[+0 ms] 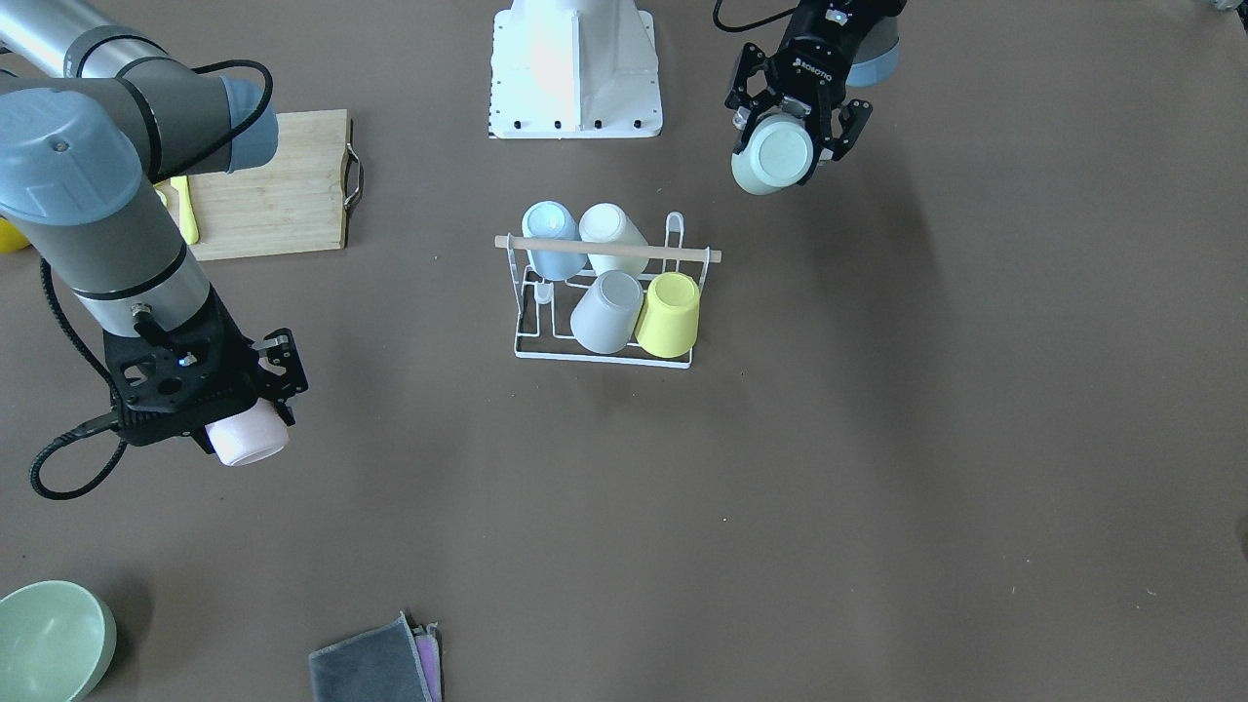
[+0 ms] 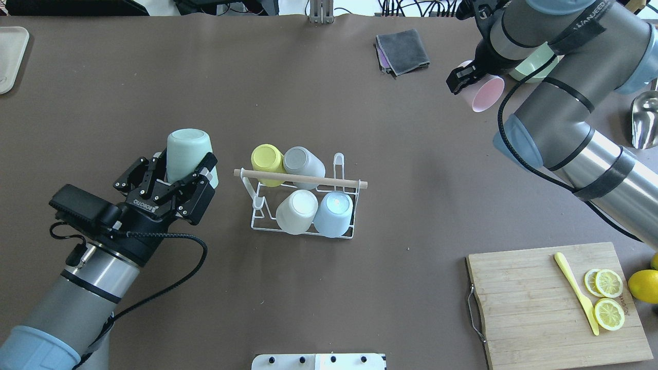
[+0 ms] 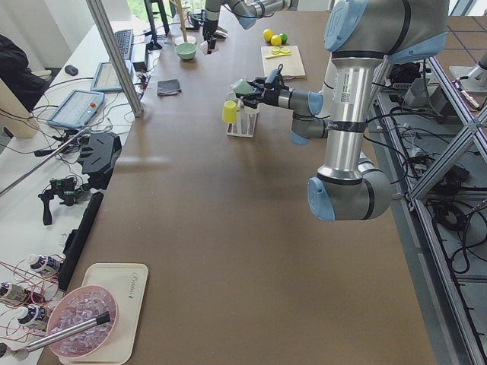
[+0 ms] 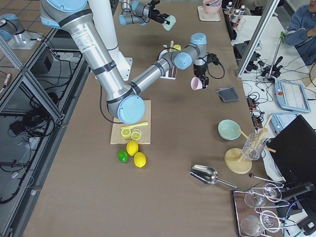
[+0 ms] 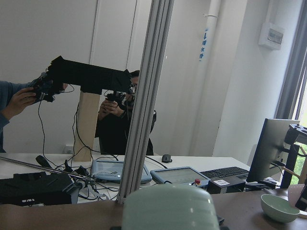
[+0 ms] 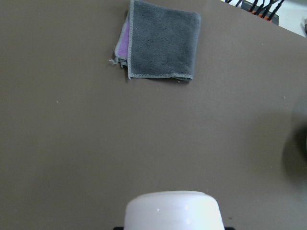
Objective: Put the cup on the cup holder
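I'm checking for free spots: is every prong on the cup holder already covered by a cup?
No: the cup holder carries four cups, with bare prongs at two corners.

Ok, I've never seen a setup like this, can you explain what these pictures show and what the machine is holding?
These are two robot arms at a brown table, each ending in a two-finger gripper. Six cameras caught one moment: one looks down from behind the robot, one faces it, two look along the table from its ends, and one rides on each wrist. The left gripper is shut on a pale green cup, to one side of the cup holder, a white wire rack with a wooden rod. The right gripper holds a pink cup farther away. The rack carries four cups: yellow, grey, white and light blue. Also on the table: a wooden cutting board with lemon slices and a yellow knife, a folded grey cloth and a green bowl.
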{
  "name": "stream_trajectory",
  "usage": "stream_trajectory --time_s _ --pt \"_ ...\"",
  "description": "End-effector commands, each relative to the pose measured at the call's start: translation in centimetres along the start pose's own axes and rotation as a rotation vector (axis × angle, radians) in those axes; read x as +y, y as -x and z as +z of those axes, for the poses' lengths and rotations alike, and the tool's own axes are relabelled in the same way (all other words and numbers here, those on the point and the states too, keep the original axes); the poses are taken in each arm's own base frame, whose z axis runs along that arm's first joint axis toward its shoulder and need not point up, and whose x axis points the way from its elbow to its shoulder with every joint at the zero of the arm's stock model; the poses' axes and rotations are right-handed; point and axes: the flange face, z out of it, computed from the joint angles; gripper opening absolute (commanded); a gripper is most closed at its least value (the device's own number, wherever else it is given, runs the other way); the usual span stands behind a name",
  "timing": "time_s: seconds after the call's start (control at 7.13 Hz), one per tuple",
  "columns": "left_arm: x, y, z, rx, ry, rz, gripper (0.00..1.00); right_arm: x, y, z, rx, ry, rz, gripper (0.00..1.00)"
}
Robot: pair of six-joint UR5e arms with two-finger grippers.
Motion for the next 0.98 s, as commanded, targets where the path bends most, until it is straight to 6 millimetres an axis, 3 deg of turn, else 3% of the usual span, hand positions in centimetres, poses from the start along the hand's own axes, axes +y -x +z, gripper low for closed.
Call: stream_trajectory --time_s 0.0,0.14,0.28,0.42,0.56,0.7,0.84 --pt "0.8 -0.6 -1.1 0.008 -0.016 -0.005 0.00 -0.2 1.6 2.4 -0.101 -0.114 -0.015 0.00" --pt "1.3 -0.1 -1.2 0.003 -0.009 0.008 0.00 0.5 2.3 2.2 -0.163 -0.196 -0.039 0.00" --pt "0.1 0.4 -1.1 0.004 -0.046 -0.016 0.00 -0.1 3.2 1.1 -0.205 -0.233 0.011 0.00" --pt "0.7 2.7 -3.5 0.013 -0.090 -0.004 0.00 -0.1 4.1 1.1 -0.220 -0.234 0.002 0.00" --pt "1.4 1.9 -4.3 0.019 -0.089 0.019 0.00 -0.5 5.0 -0.1 -0.247 -0.268 -0.020 0.00" --pt "-1.0 -0.3 -4.1 0.038 -0.117 0.004 0.00 -0.2 5.4 0.3 -0.325 -0.363 -0.071 0.00" --pt "-1.3 -3.0 -3.3 0.044 -0.137 0.033 0.00 0.0 5.4 0.4 -0.351 -0.387 -0.066 0.00"
